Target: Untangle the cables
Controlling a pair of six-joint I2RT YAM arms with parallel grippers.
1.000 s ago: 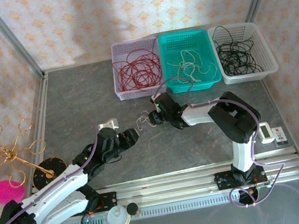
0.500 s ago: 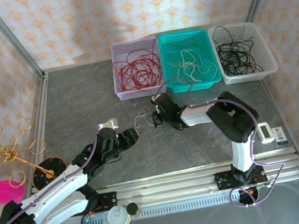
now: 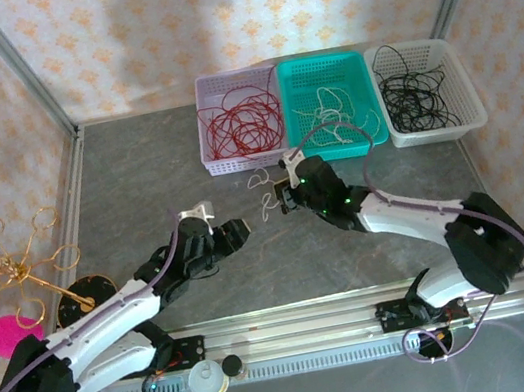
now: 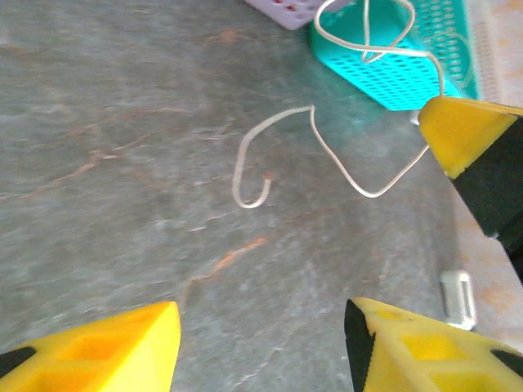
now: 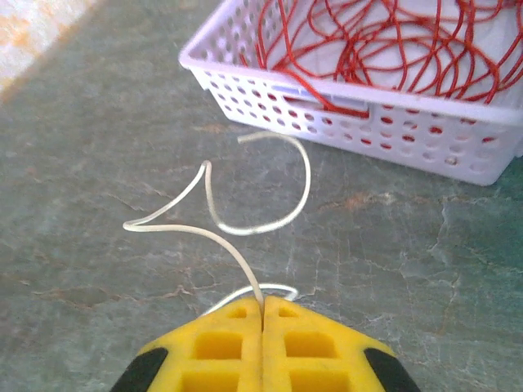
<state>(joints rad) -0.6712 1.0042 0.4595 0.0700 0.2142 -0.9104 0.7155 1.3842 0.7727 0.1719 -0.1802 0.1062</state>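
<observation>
The left gripper (image 3: pixel 238 231) hovers over the table (image 3: pixel 137 177), well to the near left of the teal basket (image 3: pixel 337 149); its fingers are spread wide and hold nothing, and it is probably kept open so that it can take a loose end when one is offered. Just off the teal basket's near-left corner is the white cable (image 3: pixel 261 182), thin and curled into a hook and a loop; the far loop appears to lift clear of the table, though the overhead view is too coarse to be sure. Close in front of the teal basket, the right gripper (image 5: pixel 263 314) has its fingers pressed together on the middle of that cable; the pinch lets the strand be drawn out singly. Touching the teal basket's left side, the lilac basket (image 3: pixel 221 163) holds red cables (image 3: pixel 241 123); the teal basket itself holds pale cables (image 3: pixel 335 117); on its right, the white basket (image 3: pixel 434 132) holds black cables (image 3: pixel 412 93). The baskets seem to sort by colour, so this pale strand probably belongs in the teal one.
</observation>
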